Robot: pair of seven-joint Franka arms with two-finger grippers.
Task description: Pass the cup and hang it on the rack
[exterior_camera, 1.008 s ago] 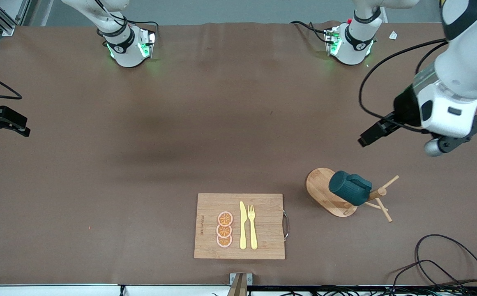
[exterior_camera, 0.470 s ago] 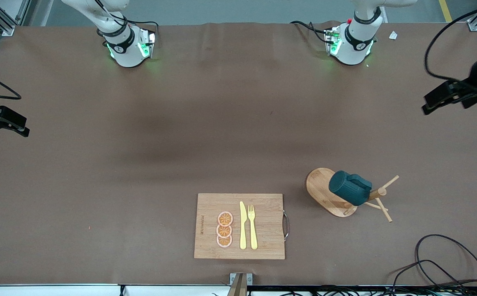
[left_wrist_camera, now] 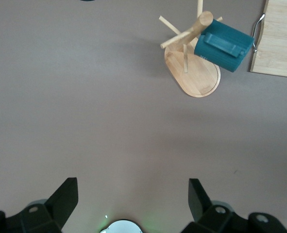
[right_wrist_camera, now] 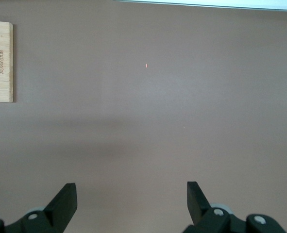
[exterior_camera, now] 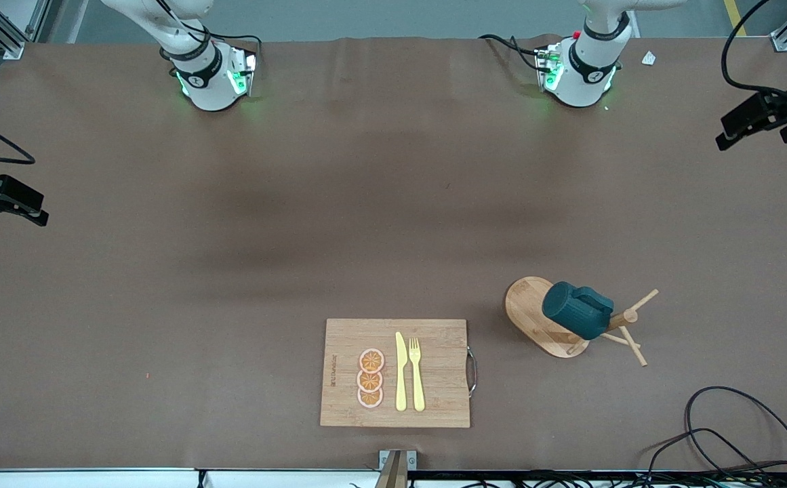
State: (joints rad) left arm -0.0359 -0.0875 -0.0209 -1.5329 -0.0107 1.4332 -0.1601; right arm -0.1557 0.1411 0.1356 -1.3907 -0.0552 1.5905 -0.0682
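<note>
Left gripper (left_wrist_camera: 131,199) fingers wide apart, empty; right gripper (right_wrist_camera: 131,199) same; cup (exterior_camera: 577,311) hangs on rack (exterior_camera: 535,317).

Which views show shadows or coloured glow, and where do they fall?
Front view: green glow beside both arm bases; broad soft shadow bands cross the table. Left wrist view: the cup on the rack casts only a faint shadow. Right wrist view: one dim shadow band on bare table, lighting even.
</note>
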